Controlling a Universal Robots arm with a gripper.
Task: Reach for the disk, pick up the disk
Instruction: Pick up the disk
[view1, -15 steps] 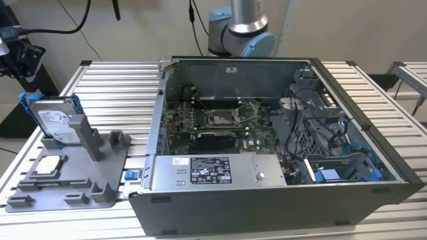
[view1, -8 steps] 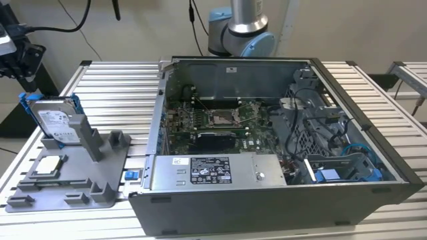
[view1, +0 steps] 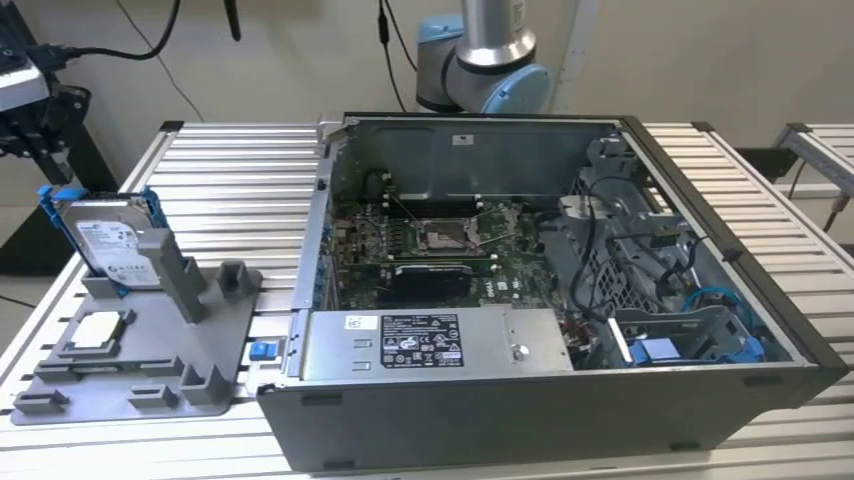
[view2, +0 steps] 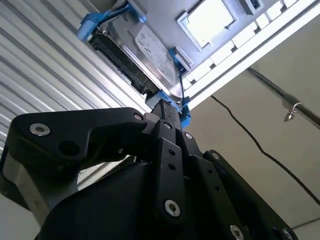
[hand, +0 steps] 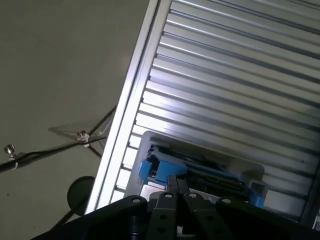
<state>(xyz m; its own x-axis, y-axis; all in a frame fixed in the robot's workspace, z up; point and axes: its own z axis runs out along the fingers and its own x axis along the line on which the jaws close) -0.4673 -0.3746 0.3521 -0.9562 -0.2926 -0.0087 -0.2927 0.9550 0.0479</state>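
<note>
The disk (view1: 110, 240) stands on edge in a slot of the grey fixture (view1: 214, 345) at the exterior view's left, its white label facing the camera and its blue bracket around its edges. My black gripper (view1: 56, 183) comes down from above onto the disk's upper corner. In the second wrist view the gripper (view2: 167, 107) has its fingers close together on the blue bracket at the end of the disk (view2: 150, 47). In the first wrist view the gripper (hand: 177, 181) meets the bracket edge of the disk (hand: 200, 169). The disk still sits in its slot.
A small square processor chip (view1: 96, 330) lies flat on the fixture in front of the disk. An open computer case (view1: 534, 400) with a grey power-supply box (view1: 427, 342) stands to the exterior view's right. The ribbed table's edge (hand: 127, 125) runs close beside the fixture.
</note>
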